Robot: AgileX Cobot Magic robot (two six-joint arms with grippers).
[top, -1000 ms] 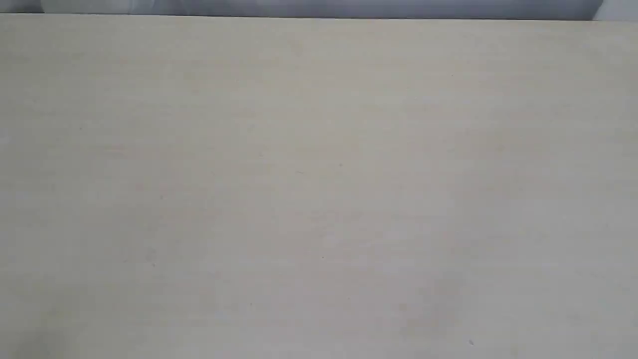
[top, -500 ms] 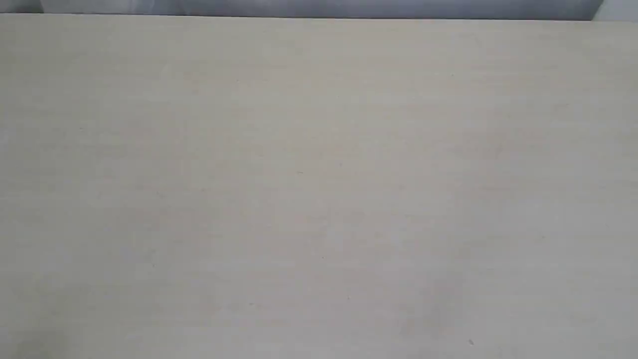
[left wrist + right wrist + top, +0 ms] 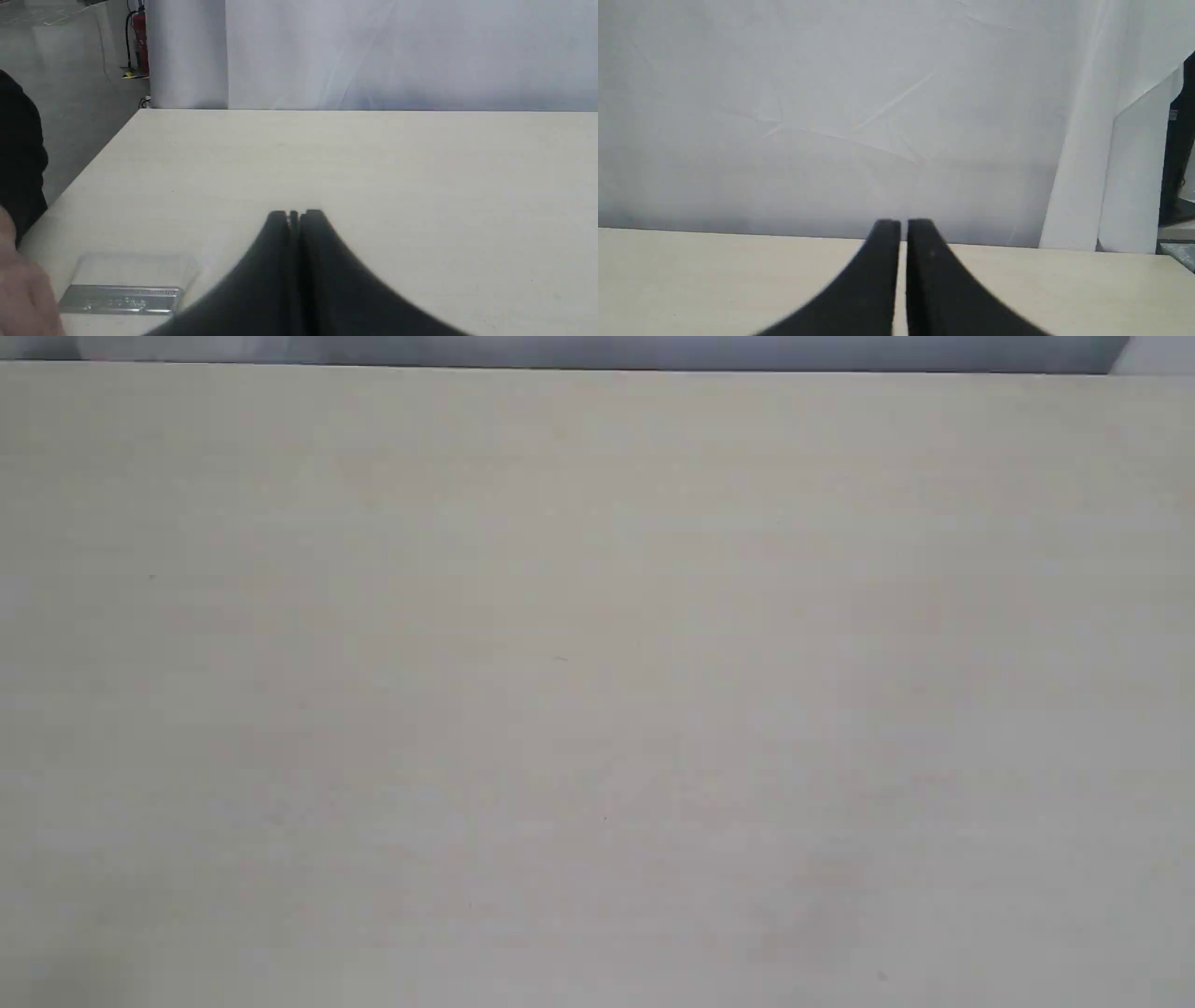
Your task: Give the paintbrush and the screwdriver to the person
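Observation:
The paintbrush (image 3: 122, 298) lies flat on the table in the left wrist view; its silver ferrule and blurry pale bristles show, while the handle is cut off by the picture's edge. A bare hand of the person (image 3: 23, 298) is right beside the ferrule, with a dark sleeve (image 3: 18, 154) behind it. My left gripper (image 3: 294, 215) is shut and empty, apart from the brush and above the table. In its own view my right gripper (image 3: 903, 225) hangs shut with nothing in it. The screwdriver is out of view. No gripper shows in the exterior view.
The pale beige table (image 3: 597, 672) fills the exterior view, with its far edge (image 3: 597, 370) at the top. A white cloth backdrop (image 3: 831, 116) stands behind the table. Beyond the table's corner are bare floor and a red fire extinguisher (image 3: 140, 39).

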